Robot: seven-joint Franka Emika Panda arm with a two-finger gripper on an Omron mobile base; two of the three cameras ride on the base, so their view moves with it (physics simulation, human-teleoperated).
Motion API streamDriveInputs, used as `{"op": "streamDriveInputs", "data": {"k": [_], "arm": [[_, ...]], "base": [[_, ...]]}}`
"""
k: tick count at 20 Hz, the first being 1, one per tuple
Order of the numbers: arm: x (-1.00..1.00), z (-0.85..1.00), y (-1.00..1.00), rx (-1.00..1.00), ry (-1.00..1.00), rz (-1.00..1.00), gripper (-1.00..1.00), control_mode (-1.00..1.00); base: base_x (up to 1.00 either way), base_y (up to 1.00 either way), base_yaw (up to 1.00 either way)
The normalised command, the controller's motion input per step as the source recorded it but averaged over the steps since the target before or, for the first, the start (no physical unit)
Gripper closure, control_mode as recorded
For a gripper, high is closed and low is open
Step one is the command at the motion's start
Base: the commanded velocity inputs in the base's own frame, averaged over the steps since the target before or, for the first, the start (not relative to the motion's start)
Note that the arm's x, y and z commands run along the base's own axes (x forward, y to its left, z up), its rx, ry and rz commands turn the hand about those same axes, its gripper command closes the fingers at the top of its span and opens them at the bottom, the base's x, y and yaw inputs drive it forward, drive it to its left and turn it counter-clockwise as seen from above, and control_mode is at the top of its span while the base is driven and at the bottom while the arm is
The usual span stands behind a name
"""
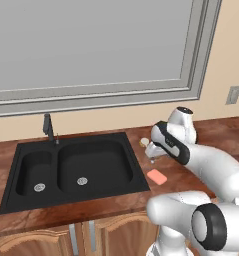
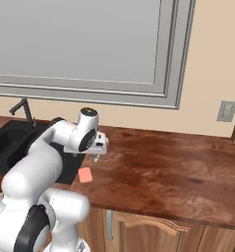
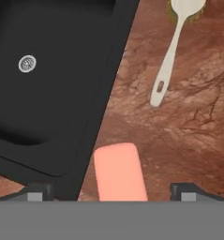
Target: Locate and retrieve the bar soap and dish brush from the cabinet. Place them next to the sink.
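pincer [image 3: 108, 192] spread wide, released, above the bar soap [image 3: 119, 172] on the table [image 3: 193, 117]; dish brush [image 3: 172, 51] lies beyond, beside the sink [image 3: 52, 70].

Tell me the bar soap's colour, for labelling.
Salmon pink; the bar soap shows best in the hand view.

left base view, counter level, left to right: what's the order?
Faucet → sink → bar soap → robot arm.
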Motion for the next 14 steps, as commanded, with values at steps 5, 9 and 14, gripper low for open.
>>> {"op": "streamDriveInputs", "data": {"k": [5, 9, 14], "arm": [[-0.62, 0.16, 0.03, 0.0, 0.07, -0.08, -1.0, -1.0], [-0.87, 0.0, 0.12, 0.0, 0.01, -0.13, -1.0, -1.0], [-0.9, 0.01, 0.26, 0.0, 0.0, -0.14, -1.0, -1.0]], "base": [[0.0, 0.0, 0.0], [0.0, 0.0, 0.0], [0.0, 0.0, 0.0]]}}
